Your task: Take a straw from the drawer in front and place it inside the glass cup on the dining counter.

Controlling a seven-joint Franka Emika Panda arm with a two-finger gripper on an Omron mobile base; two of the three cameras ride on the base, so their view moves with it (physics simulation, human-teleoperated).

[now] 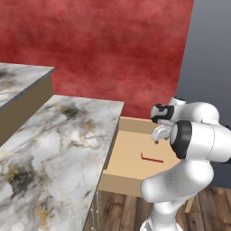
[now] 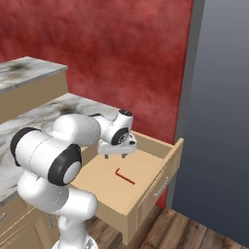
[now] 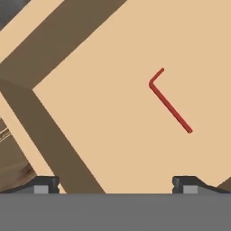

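Over the drawer (image 2: pixel 146 194), pulled out from under the marble counter (image 1: pixel 54 149), we see the arm folded fwd w/ wrist bent down. Gripper (image 2: pixel 116 154) hangs above the drawer's back-left corner, fingers (image 3: pixel 45 185) spread wide, holding nothing. To its right the straw (image 3: pixel 169 101), red w/ a bent end, lies flat mid-floor, apart from all walls. We read no labels or writing.

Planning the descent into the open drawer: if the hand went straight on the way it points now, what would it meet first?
Probably the bare floor of the drawer. The open hand points down into it, and the straw lies off to one side of that line.
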